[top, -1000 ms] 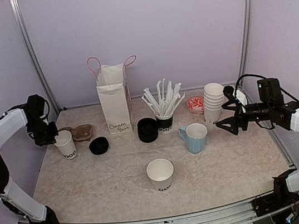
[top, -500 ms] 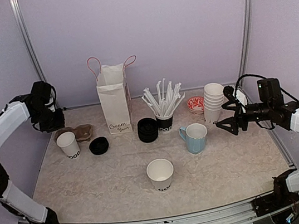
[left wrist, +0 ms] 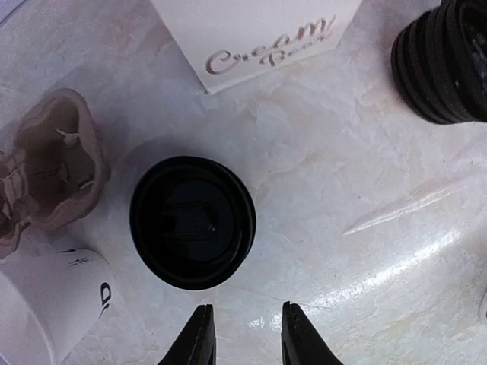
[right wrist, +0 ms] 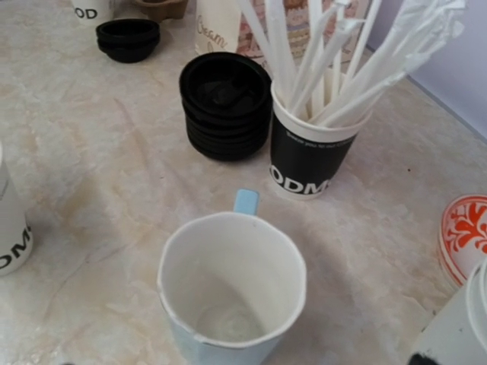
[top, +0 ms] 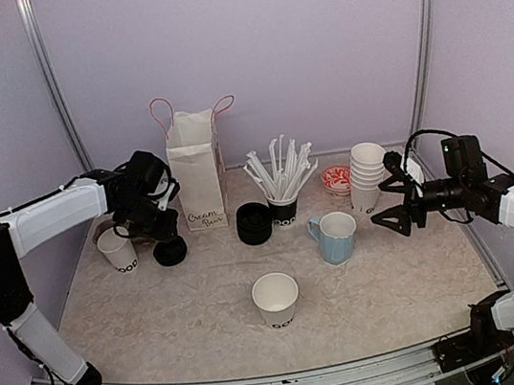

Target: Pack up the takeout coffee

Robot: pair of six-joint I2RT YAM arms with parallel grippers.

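The takeout coffee shows as two white paper cups printed "GOOD", both without lids: one at the left (top: 116,249), one at the front middle (top: 276,298). A low black lid pile (top: 170,251) lies right of the left cup. My left gripper (top: 158,223) hovers just behind and above it. In the left wrist view the gripper (left wrist: 245,334) is open and empty, the lid pile (left wrist: 192,222) just ahead and the left cup (left wrist: 53,304) at the lower left. My right gripper (top: 388,194) hangs open right of the blue mug (top: 337,237); its fingers are out of its wrist view.
A white paper bag (top: 196,168) stands at the back, a brown cup carrier (top: 138,228) to its left. A taller black lid stack (top: 254,222), a black cup of straws (top: 284,210), stacked plain cups (top: 368,176) and a red-patterned dish (top: 336,179) fill the middle and right.
My left arm has swung from beside the left cup rightward to above the lid pile, and its jaws have opened. The cup stays standing. The right arm has barely moved.
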